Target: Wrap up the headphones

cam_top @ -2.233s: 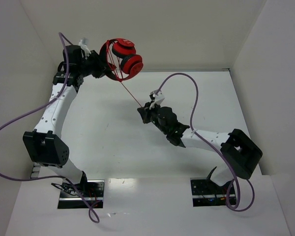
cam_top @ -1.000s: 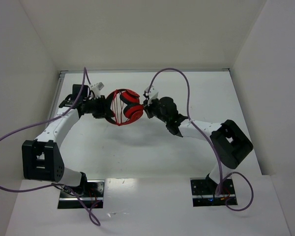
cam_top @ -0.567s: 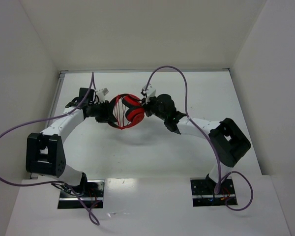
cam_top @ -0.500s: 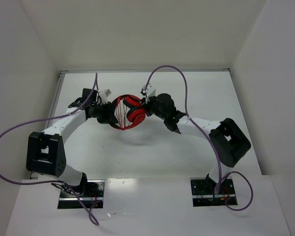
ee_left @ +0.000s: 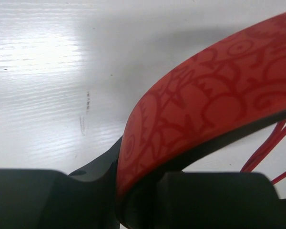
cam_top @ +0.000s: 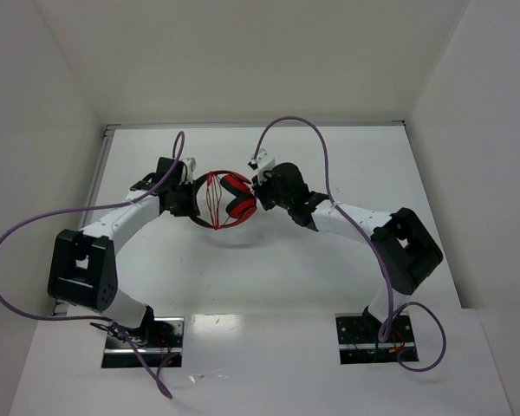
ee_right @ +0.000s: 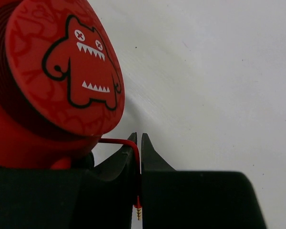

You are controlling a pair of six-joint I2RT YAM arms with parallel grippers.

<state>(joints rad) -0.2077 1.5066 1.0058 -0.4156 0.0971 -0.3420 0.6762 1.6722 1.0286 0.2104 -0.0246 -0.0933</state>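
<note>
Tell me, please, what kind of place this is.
Probably a robot test cell, not a home or shop: a white table boxed in by plain white walls, a left arm and a right arm bolted at its near edge, and only headphones to work on.

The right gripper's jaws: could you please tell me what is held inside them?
The right gripper pinches the thin red cord; its gold plug shows below. The clamped stretch is hidden.

Headphones (cam_top: 230, 201) lowered toward centre; right hand (cam_top: 258, 194) drawn alongside.
</note>
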